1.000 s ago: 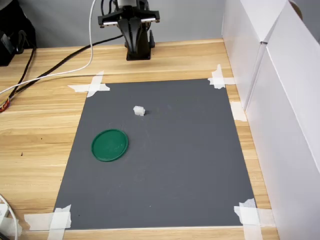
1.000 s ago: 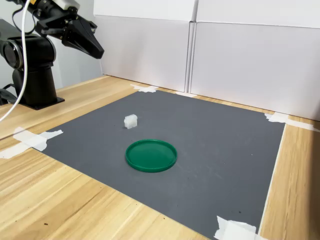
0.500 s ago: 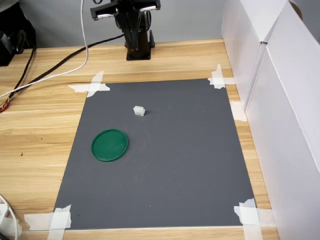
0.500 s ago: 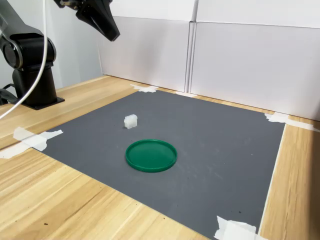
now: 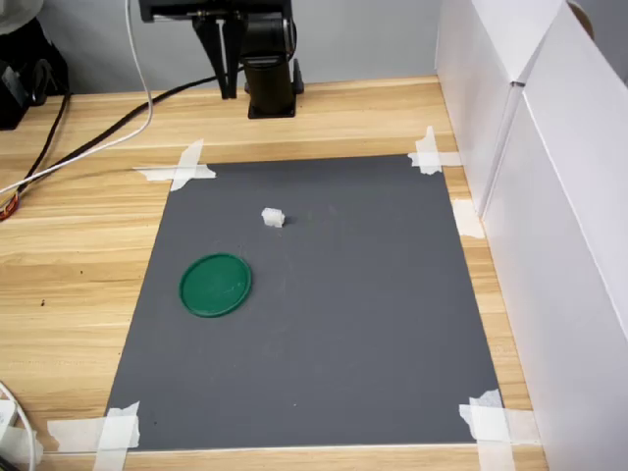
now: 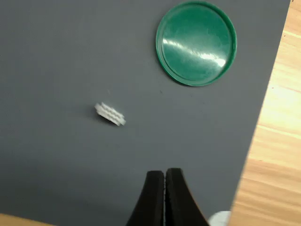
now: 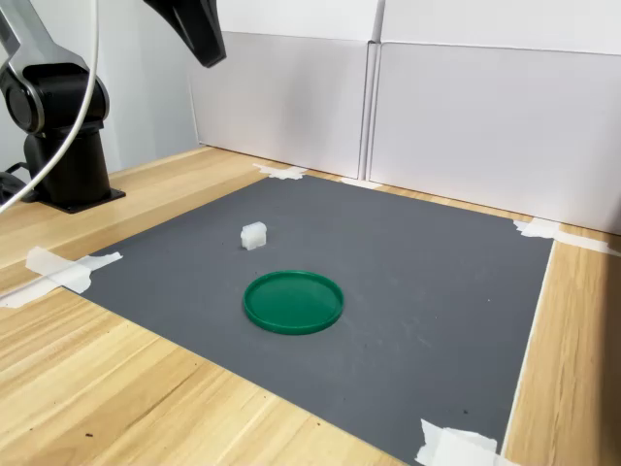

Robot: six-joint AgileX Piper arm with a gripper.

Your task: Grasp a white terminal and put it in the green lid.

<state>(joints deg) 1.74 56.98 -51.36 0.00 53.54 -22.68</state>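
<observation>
My tool (image 6: 164, 181) hangs closed, fingers pressed together, above the ridged white terminal (image 6: 110, 114) and glossy round green lid (image 6: 196, 43).

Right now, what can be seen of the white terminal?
The white terminal is a tiny, roughly cubic block of whitish, slightly translucent-looking plastic; the wrist view shows a ridged face. It rests on the dark grey mat, apart from the green lid, which lies nearer the camera in both exterior views. Nothing else touches it; the gripper, jaws together, is away from it.
</observation>
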